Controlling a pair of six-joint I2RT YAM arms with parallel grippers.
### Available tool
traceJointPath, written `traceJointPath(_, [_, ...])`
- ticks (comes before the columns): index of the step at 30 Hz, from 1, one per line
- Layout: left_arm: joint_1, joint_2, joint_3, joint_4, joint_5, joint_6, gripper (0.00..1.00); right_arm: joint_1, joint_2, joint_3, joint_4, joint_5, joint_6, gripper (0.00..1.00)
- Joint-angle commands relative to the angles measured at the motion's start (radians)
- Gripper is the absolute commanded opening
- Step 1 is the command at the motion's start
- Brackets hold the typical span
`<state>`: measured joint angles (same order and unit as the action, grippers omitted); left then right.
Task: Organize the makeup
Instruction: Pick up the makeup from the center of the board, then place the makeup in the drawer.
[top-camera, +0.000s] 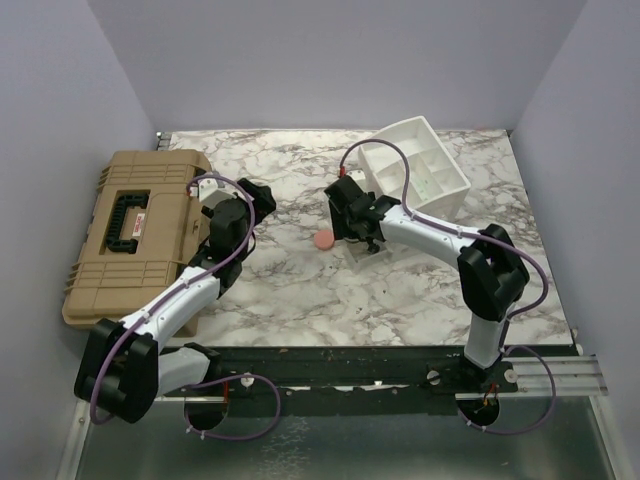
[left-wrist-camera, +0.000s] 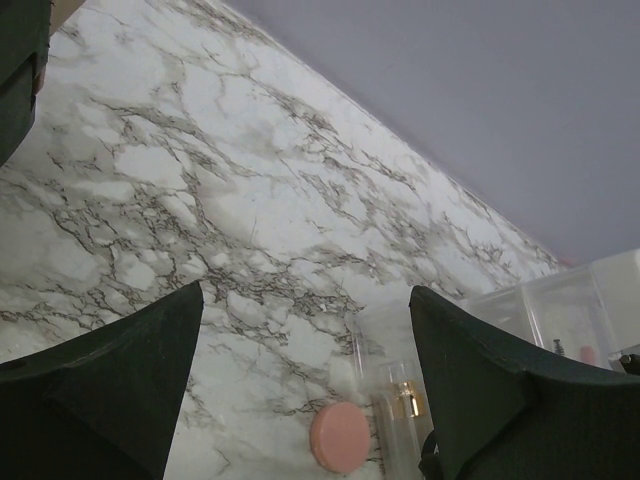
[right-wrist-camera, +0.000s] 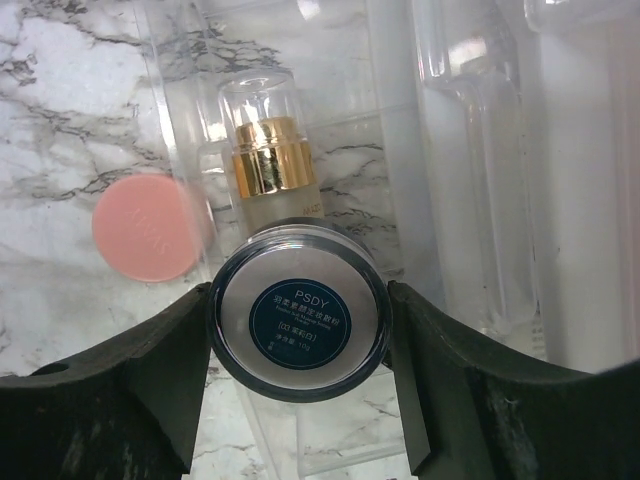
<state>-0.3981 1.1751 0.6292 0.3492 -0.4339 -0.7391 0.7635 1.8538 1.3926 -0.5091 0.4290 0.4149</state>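
Note:
My right gripper (right-wrist-camera: 300, 300) is shut on the round blue compact (right-wrist-camera: 300, 318) and holds it over a clear plastic tray (right-wrist-camera: 455, 150). A small bottle with a gold collar (right-wrist-camera: 268, 165) lies in that tray, just beyond the compact. The pink round puff (right-wrist-camera: 148, 227) lies on the marble left of the tray; it also shows in the top view (top-camera: 323, 240) and the left wrist view (left-wrist-camera: 340, 437). In the top view my right gripper (top-camera: 360, 232) is at mid-table. My left gripper (top-camera: 256, 196) is open and empty (left-wrist-camera: 305, 290), raised left of the puff. Other makeup is out of view.
A white compartmented organizer (top-camera: 440, 185) stands tilted at the back right, just behind my right gripper. A big tan hard case (top-camera: 110, 270) lies shut at the left edge, beside my left arm. Grey walls close in three sides of the marble table (top-camera: 300, 290).

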Motion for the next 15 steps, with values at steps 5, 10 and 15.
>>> traceJointPath(5, [0.016,-0.046,-0.010,-0.037,0.018,0.013,0.86,-0.022,0.054,0.042,0.008,0.086,0.067,0.58])
traceJointPath(10, [0.019,-0.047,-0.011,-0.038,0.021,0.011,0.86,-0.021,0.068,0.043,0.001,0.120,0.055,0.64])
traceJointPath(15, [0.021,-0.040,-0.004,-0.039,0.026,0.006,0.86,-0.022,0.049,0.061,-0.012,0.146,0.022,0.82])
